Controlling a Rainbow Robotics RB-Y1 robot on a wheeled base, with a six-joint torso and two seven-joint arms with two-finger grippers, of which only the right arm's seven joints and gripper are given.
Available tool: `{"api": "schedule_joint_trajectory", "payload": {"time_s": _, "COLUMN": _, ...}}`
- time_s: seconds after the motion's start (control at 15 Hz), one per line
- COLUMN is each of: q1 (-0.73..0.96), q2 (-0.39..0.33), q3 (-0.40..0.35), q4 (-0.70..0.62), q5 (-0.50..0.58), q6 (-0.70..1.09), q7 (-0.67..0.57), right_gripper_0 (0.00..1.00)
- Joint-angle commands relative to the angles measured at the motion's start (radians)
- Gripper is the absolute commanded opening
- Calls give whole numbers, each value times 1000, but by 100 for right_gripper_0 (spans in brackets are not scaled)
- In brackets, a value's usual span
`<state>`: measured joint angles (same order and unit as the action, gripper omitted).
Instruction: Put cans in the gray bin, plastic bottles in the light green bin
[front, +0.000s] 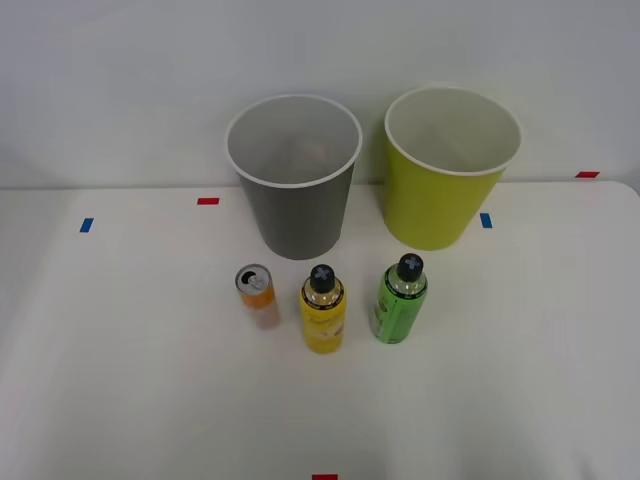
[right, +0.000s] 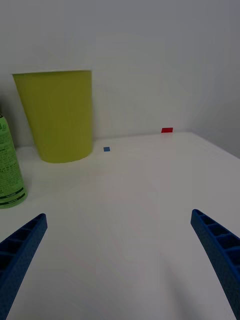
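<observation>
A slim orange can (front: 256, 296) with a silver top stands upright on the white table, in front of the gray bin (front: 294, 182). To its right stand a yellow-labelled plastic bottle (front: 323, 309) and a green-labelled plastic bottle (front: 400, 300), both black-capped and upright. The light green bin (front: 447, 172) stands at the back, right of the gray one. In the right wrist view my right gripper (right: 119, 232) is open low over bare table, with nothing between its blue fingers (right: 22, 247). The green bottle (right: 9, 165) and the light green bin (right: 57, 116) lie ahead of it, off to one side.
Small red (front: 208, 201) and blue (front: 486, 220) tape marks dot the white table (front: 120, 350). A pale wall rises behind the bins. Open table surface stretches to the right of the green bottle and in front of the row of containers.
</observation>
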<state>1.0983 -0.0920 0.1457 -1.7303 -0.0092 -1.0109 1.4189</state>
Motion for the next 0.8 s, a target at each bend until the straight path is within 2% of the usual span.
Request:
{"api": "schedule_joint_trajectory", "payload": {"time_s": 0.07, "q1": 0, "q2": 0, "q3": 0, "q4": 0, "q5": 0, "q6": 0, "q7": 0, "right_gripper_0": 100}}
{"api": "schedule_joint_trajectory", "payload": {"time_s": 0.8, "q1": 0, "q2": 0, "q3": 0, "q4": 0, "q5": 0, "q6": 0, "q7": 0, "right_gripper_0": 100}}
